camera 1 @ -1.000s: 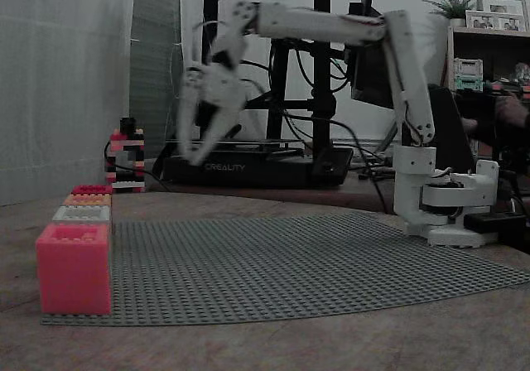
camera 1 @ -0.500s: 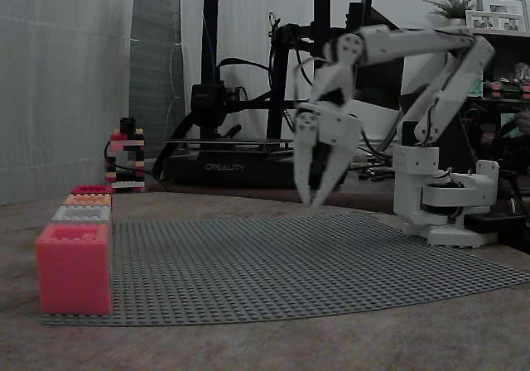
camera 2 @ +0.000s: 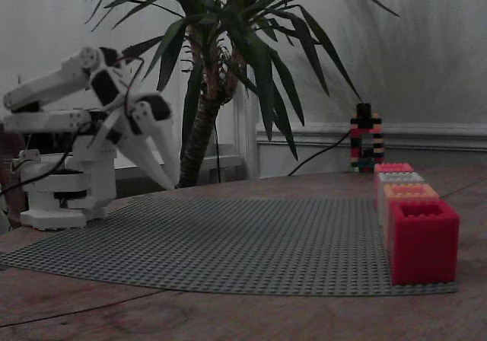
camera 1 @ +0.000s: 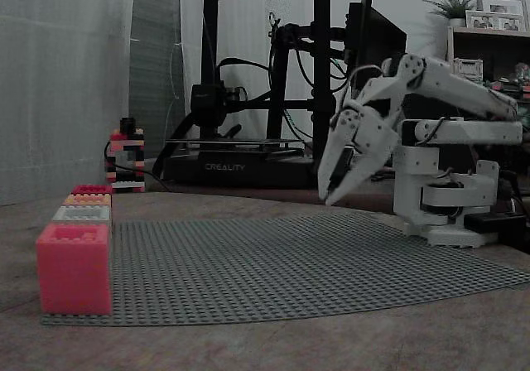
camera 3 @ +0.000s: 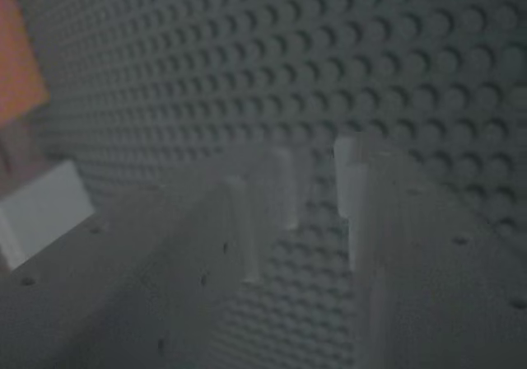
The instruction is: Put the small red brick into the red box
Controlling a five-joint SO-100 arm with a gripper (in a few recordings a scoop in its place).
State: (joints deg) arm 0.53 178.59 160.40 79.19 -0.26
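Note:
The red box [camera 1: 73,267] stands at the back left corner of the grey baseplate [camera 1: 290,263], last in a row with an orange box, a white box and a pink-red one [camera 1: 91,189] in front of it. From the other side the red box [camera 2: 422,238] is at the right. My white gripper [camera 1: 327,199] hangs over the far right of the plate, close to the arm's base, far from the boxes. It is shut and holds nothing. In the wrist view the gripper [camera 3: 317,184] points down at bare studs.
A black 3D printer [camera 1: 265,81] and a small striped brick tower [camera 1: 124,160] stand behind the plate. A potted palm [camera 2: 221,52] rises behind the plate's far edge. The arm's base [camera 1: 439,205] sits at the plate's right rim.
The arm has swung from high above the left side, near the boxes, back to the right and folded down beside its base. The gripper stays empty.

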